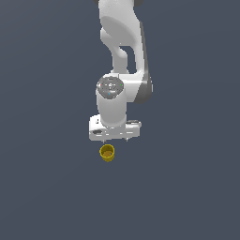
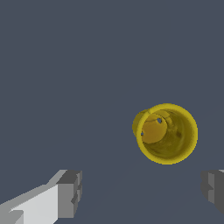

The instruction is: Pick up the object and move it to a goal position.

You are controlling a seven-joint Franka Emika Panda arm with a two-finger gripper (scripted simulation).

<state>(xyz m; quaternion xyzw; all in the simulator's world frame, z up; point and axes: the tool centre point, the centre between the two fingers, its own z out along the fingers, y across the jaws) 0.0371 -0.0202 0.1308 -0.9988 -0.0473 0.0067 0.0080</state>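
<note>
The object, a small mustard-yellow cup (image 1: 107, 153), stands upright on the plain slate-grey desk (image 1: 42, 187), its round mouth turned upward. In the wrist view the cup (image 2: 167, 133) shows a hollow interior with a lighter floor and a few small blue specks on the inner wall. It sits just below the gripper (image 1: 116, 139) in the exterior view, toward that view's left of the gripper's middle, with a narrow gap between the two; nothing touches it. The gripper (image 2: 142, 192) has its two fingers spread wide apart, the grey pads (image 2: 70, 194) well clear of the cup and nothing between them; the cup is much narrower than that spread. Above the gripper rises the white arm (image 1: 123, 42), its wrist joint pointing straight down and its upper links leaving the exterior view at the top.
</note>
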